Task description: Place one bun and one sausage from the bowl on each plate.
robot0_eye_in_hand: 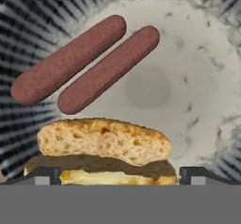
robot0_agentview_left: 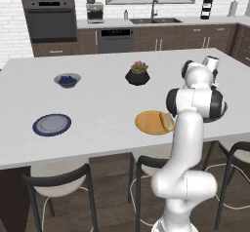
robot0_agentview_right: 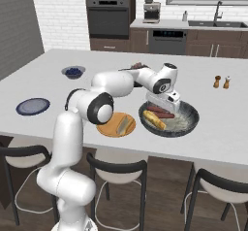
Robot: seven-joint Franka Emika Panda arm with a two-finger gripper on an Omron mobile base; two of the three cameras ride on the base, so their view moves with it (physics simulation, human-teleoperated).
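Gripper (robot0_agentview_right: pixel 170 104) hangs over the bowl (robot0_agentview_right: pixel 191 121), jaws spread wide, nothing held. In the hand view the two fingertips (robot0_eye_in_hand: pixel 47 175) straddle the bun below them, one each side of it, not clamped on it

Right base view: bowl sits on the island counter (robot0_agentview_right: pixel 223 138) to the right of the orange plate (robot0_agentview_right: pixel 107 128), near it but rims apart. Inside the bowl: one bun (robot0_agentview_right: pixel 154 121) at the near left, two sausages (robot0_agentview_right: pixel 160 112) just behind it. Orange plate already carries a bun (robot0_agentview_right: pixel 126 124); can't make out any sausage on it. Blue plate (robot0_agentview_right: pixel 32 106) is well off to the left with nothing on it

Hand view gives the detail the base views lack: both sausages lie side by side, parallel, barely apart, mostly on the pale floor of the bowl; bun lies on its side, cut face showing, just beside the nearer sausage

Left base view: the arm covers nearly all of the bowl, only a sliver of rim past the elbow. It does show the orange plate and its bun clearly, the blue plate far left, the small blue-filled bowl (robot0_agentview_left: pixel 67 80) and the black plant pot (robot0_agentview_left: pixel 137 75) farther back on the counter

Right base view alone shows two small shakers (robot0_agentview_right: pixel 221 82) at the far right of the counter
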